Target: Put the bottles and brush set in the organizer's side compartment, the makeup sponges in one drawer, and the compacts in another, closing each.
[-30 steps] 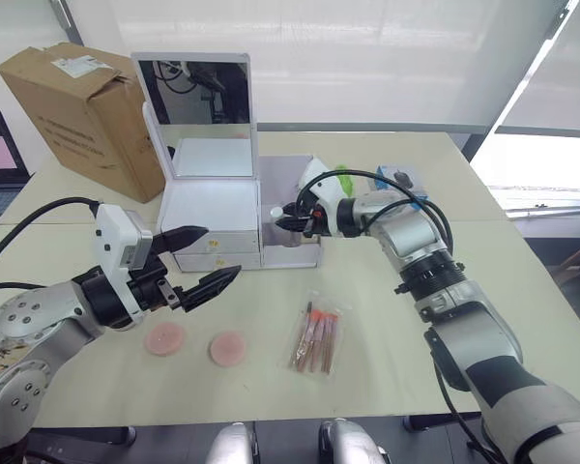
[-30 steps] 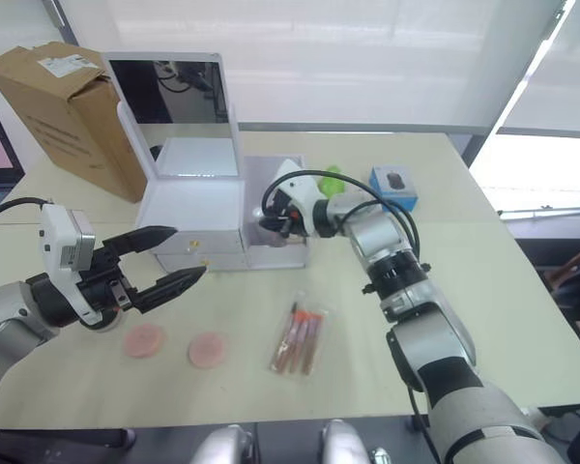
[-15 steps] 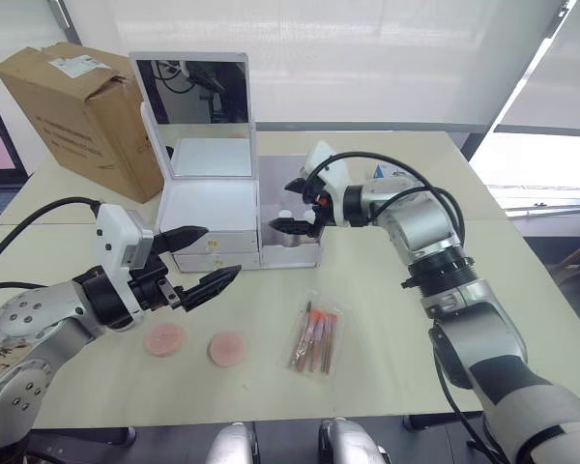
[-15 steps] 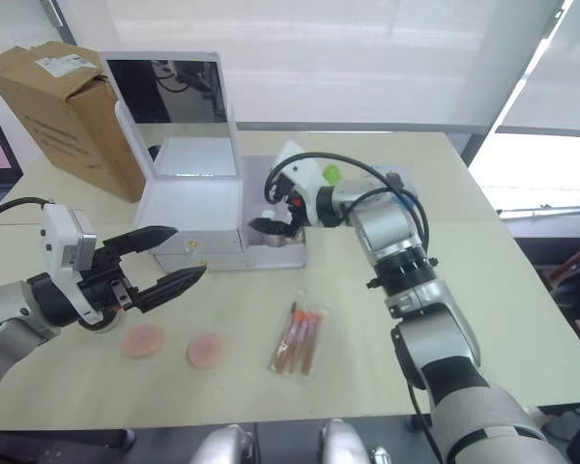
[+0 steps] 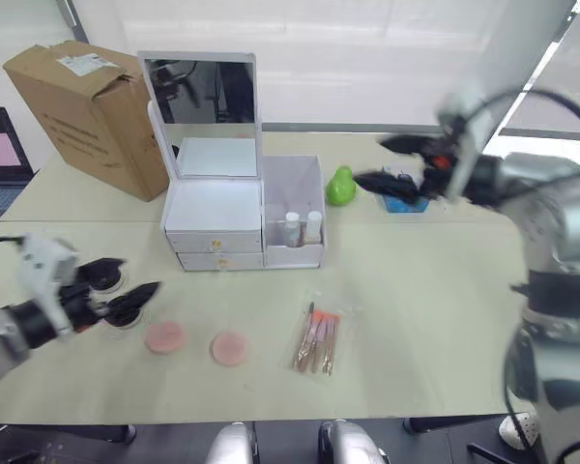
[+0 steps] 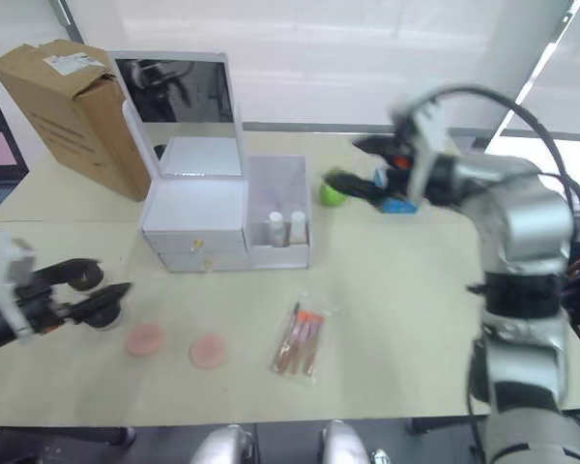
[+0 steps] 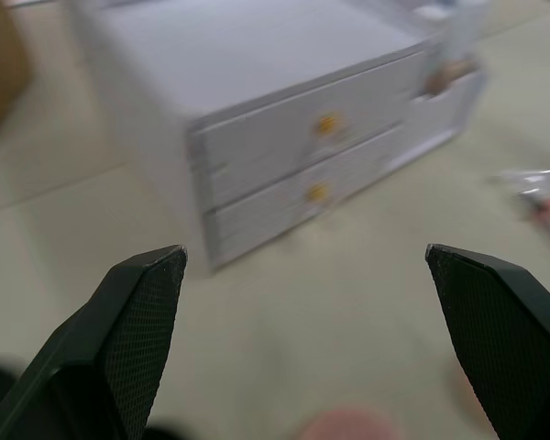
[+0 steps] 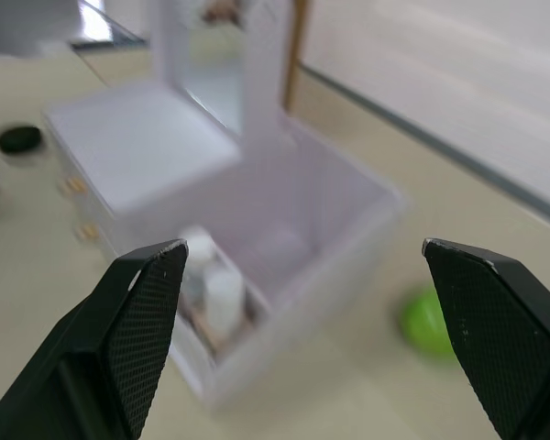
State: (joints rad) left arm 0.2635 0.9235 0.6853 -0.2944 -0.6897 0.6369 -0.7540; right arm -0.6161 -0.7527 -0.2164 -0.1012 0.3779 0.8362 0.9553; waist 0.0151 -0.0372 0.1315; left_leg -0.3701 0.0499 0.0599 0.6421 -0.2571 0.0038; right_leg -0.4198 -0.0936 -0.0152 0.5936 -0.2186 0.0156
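Observation:
The white organizer (image 5: 213, 208) stands with its mirror up and both drawers (image 7: 312, 160) closed. Two small white bottles (image 5: 303, 227) stand in its side compartment (image 5: 292, 193). The brush set (image 5: 316, 338) lies in a clear sleeve on the table in front. Two pink makeup sponges (image 5: 164, 336) (image 5: 229, 347) lie left of it, and a green one (image 5: 340, 186) sits beside the organizer's right side. Dark round compacts (image 6: 106, 313) lie by my left gripper (image 5: 140, 274), which is open and empty, low at the far left. My right gripper (image 5: 369, 161) hangs open and empty, right of the organizer, above the green sponge.
A cardboard box (image 5: 87, 106) stands at the back left beside the mirror (image 5: 200, 92). A small blue box (image 5: 406, 188) lies at the back right, under my right arm. Open table lies to the right of the brush set.
My right gripper opened, left a bottle in the side compartment and swung up and away to the right. My left arm drew back to the far left, down toward the compacts.

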